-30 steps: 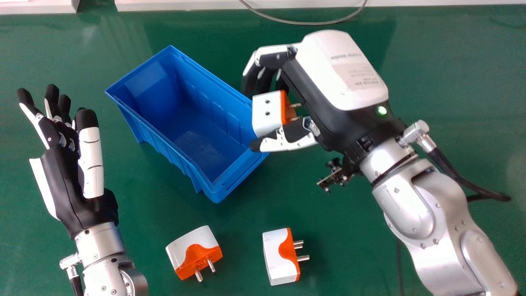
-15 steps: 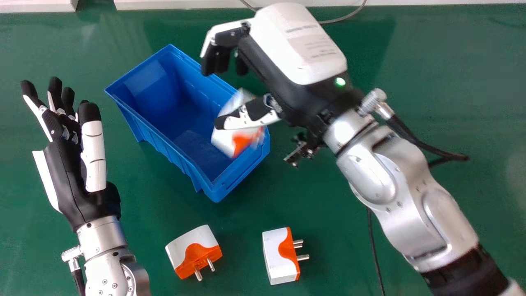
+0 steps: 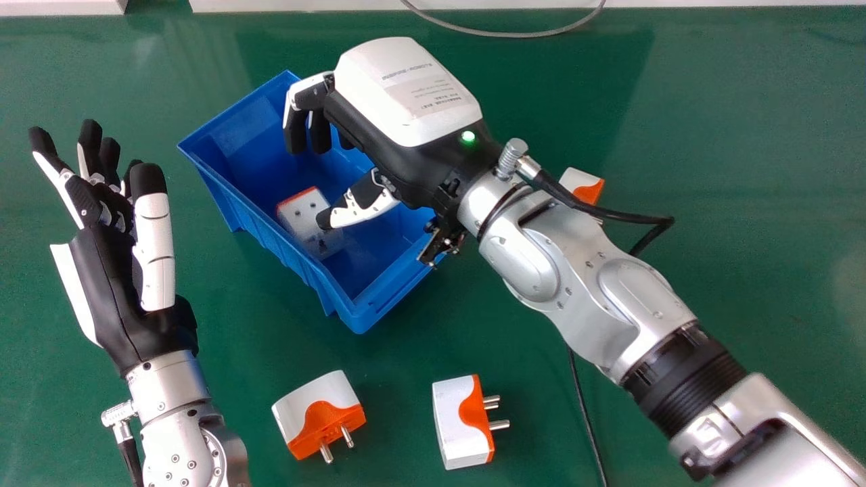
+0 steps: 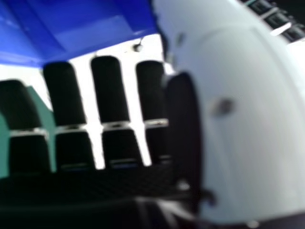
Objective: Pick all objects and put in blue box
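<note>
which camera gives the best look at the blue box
The head view: it takes in most of the blue box, rim and inside, with a white and orange adapter in it, though the right hand covers part. In the right hand view a section of the box appears, too little to judge its contents.

Green table point(image 3: 399, 358) lies open between the blue box point(image 3: 387, 297) (its walls bar the way) and two adapters point(image 3: 460, 426).

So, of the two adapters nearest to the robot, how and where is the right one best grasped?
Probably from above, closing on the near and far ends of this adapter: both ends look bare, while its metal pins stick out to the right.
</note>
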